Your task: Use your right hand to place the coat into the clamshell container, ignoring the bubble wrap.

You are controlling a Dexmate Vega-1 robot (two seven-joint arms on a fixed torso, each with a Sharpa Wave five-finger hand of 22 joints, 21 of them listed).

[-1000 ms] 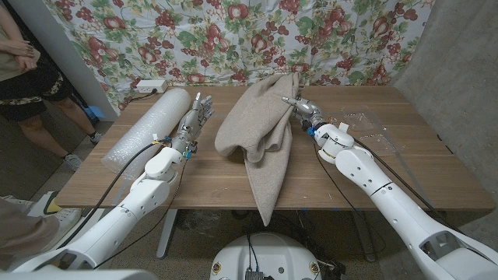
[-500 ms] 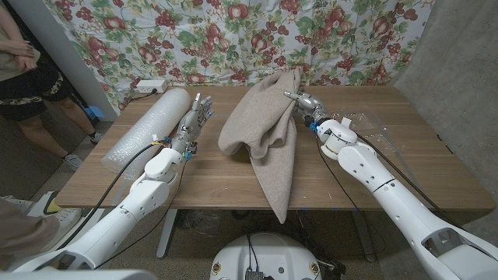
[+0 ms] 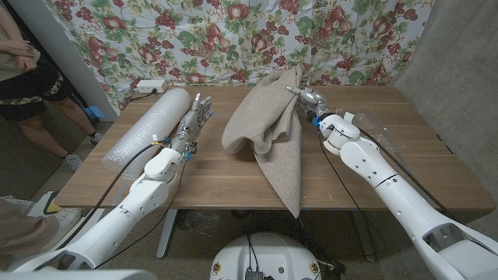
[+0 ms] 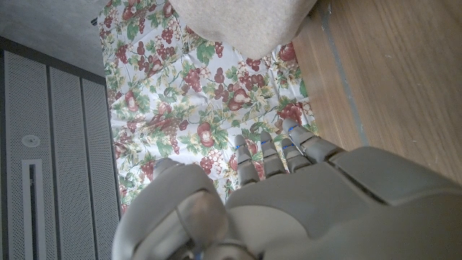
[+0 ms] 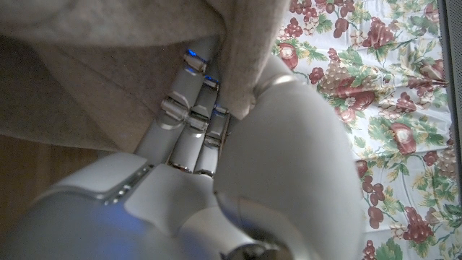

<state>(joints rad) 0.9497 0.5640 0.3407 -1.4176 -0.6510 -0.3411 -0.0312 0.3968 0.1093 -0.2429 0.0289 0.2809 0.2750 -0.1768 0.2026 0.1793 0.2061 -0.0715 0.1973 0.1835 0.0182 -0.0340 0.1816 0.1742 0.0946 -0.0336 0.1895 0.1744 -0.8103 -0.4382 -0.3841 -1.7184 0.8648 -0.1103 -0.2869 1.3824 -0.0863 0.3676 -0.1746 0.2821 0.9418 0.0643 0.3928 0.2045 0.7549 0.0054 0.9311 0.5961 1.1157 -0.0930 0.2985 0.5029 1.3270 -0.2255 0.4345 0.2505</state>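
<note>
The coat (image 3: 272, 132) is being held up by a pinch of the right hand (image 3: 310, 99), fingers closed on its top edge, and has been carried further right toward the clamshell container (image 3: 366, 124), its tail hanging past the tabletop (image 3: 210, 175) edge.
</note>
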